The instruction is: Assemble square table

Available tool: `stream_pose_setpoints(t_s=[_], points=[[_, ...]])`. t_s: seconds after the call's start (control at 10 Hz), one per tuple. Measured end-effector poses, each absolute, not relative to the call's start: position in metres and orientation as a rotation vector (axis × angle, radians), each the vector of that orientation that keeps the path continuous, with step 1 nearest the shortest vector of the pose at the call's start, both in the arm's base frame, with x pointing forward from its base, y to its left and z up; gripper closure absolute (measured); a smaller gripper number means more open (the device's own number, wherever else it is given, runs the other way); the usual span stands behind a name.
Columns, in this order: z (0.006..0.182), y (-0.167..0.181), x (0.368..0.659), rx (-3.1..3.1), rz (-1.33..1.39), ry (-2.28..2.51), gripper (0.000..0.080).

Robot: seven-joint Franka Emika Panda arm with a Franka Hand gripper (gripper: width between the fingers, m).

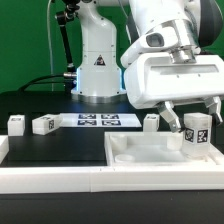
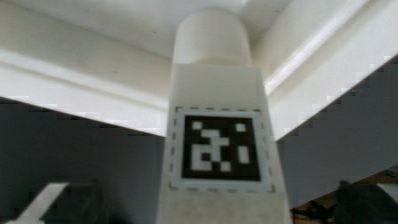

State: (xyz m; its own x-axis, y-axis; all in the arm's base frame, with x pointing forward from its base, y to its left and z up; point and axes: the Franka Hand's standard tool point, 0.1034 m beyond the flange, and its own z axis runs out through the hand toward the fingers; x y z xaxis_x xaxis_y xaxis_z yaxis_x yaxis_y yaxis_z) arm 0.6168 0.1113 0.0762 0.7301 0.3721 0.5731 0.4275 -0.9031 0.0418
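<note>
Well off toward the exterior view's left of the end effector [image 1: 193, 118], the first leg [image 1: 17, 123] and the second leg [image 1: 45, 124] lie on the dark table [image 1: 60, 150]. The marker board [image 1: 97, 121] lies a little nearer. The third leg [image 1: 150, 121] lies just beside the end effector on that same side.

Directly under the end effector, between its fingers [image 1: 172, 121], the fourth leg [image 1: 196, 131] stands on the slab [image 1: 140, 158]. Its long axis is vertical and its tag shows squarely in the wrist view. The fingers are spread wide, one on each side of this leg, with a clear gap either way and nothing pinched.

The slab lies flat beneath the end effector and runs out toward the exterior view's left. The rail [image 1: 80, 182] edges the table in front of it.

A straight rise should clear the fourth leg. The space overhead looks free, but the third leg lies close on one flank.
</note>
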Motion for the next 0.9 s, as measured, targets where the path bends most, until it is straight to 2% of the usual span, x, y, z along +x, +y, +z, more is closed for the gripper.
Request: stream_pose_setpoints(t_s=[0.2, 0.5, 0.8, 0.9], points=[[0.082, 0.108, 0.619, -2.840, -0.899, -0.660, 0.0151], [0.103, 0.103, 0.624, -2.847, -0.877, -0.679, 0.0150], [0.098, 0.111, 0.619, -2.846, -0.795, -0.666, 0.0150], [0.098, 0.121, 0.614, -2.849, -0.639, -0.656, 0.0150]])
